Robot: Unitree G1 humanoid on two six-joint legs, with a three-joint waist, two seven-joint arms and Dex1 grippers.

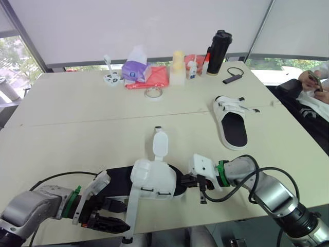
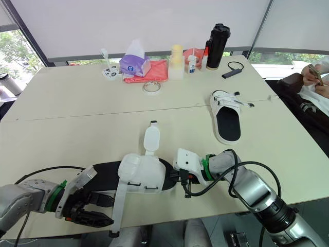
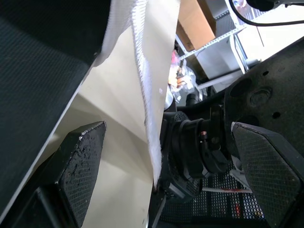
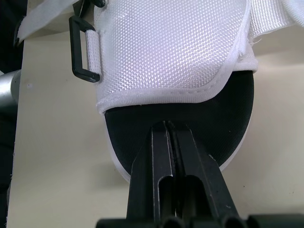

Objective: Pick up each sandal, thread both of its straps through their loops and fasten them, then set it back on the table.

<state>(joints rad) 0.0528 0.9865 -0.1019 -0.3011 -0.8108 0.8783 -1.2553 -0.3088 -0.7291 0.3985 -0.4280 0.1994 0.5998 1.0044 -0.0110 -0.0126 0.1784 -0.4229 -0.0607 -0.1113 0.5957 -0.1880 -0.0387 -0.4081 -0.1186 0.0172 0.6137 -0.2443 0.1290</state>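
The near sandal, black-soled with white uppers, lies at the table's front edge between my two grippers. One strap flap stands up; another loose strap hangs down past the edge. My left gripper is open at the heel side, and in the left wrist view that strap hangs between its pads. My right gripper is shut, its fingertips resting on the toe of the black sole. The second sandal lies flat at the right.
Along the far edge stand a tissue pack, a red cloth, a tape roll, a yellow bottle and a black flask. A person sits at the right holding a phone.
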